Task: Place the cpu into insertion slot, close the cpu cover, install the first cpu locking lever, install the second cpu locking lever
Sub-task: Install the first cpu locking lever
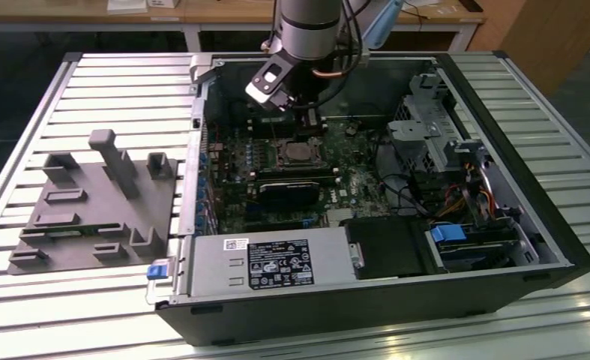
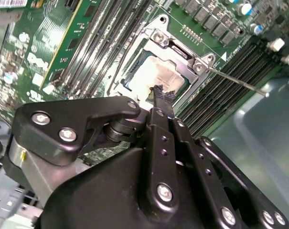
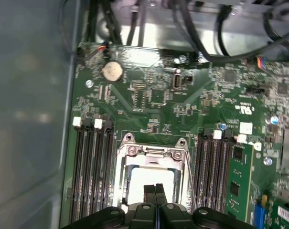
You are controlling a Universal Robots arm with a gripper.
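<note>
Honestly, looks about halfway -- the cpu (image 3: 149,174) is sitting in the insertion slot (image 3: 128,139) on the green motherboard (image 3: 149,95), and the cpu cover (image 3: 151,155) seems folded down flat around it; the gripper (image 3: 155,188) hangs right over the chip, fingers pinched together on nothing; one thin locking lever (image 2: 235,81) sticks out free past the socket corner in the second wrist view -- so I'd say the levers aren't latched yet.

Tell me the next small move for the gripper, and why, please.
Probably shift the shut gripper sideways to the locking lever. The cpu already sits under the lowered cpu cover, yet that lever looks unlatched, sticking out over the memory slots.
</note>
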